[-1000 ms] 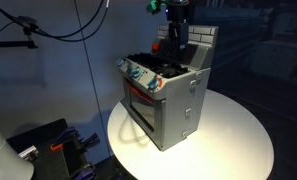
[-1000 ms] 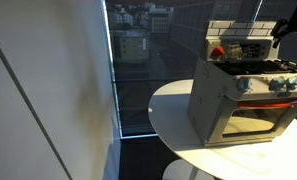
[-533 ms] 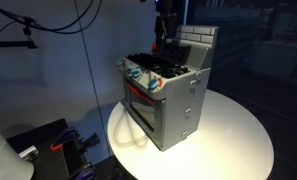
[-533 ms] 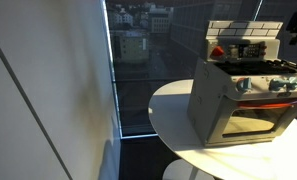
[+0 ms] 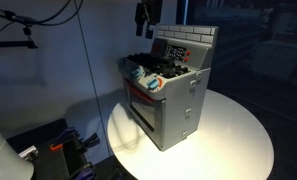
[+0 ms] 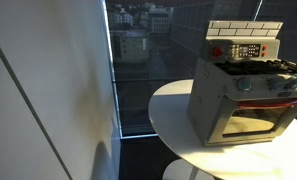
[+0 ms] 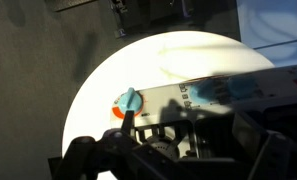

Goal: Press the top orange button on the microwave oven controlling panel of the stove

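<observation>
stove (image 5: 183,105): 1 | control panel (image 6: 245,49): 1 | oven door (image 6: 250,120): 1 | round table (image 5: 238,132): 1

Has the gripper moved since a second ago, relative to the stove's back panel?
Yes. In an exterior view the gripper has moved left, off the back panel, now beyond its left edge.

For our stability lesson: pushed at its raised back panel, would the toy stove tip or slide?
Probably slide: the toy stove looks boxy and broad-based. It seems light, and the round table looks smooth. A high push might rock it.
</observation>
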Motion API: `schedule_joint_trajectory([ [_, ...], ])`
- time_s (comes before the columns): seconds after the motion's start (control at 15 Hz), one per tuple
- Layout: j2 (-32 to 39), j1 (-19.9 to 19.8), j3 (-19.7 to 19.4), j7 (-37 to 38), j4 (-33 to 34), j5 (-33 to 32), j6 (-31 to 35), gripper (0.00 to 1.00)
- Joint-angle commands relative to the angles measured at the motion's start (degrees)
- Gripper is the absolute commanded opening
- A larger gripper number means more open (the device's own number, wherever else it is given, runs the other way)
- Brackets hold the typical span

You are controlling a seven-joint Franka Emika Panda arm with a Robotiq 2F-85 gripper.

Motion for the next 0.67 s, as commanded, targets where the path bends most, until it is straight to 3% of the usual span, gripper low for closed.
schedule_joint_trajectory([
  [0.0, -7.72, 0.11, 0.62, -3.08, -6.28, -1.74, 0.51, 1.00],
  [0.4, -16.44, 0.28, 1.76, -4.74, -13.68, -2.61, 1.72, 1.00],
  [0.53, -17.63, 0.29, 1.98, -5.18, -14.88, -2.57, 1.70, 1.00],
  [0.6, -15.22, 0.06, 1.91, -3.90, -12.40, -1.59, 0.19, 1.00],
])
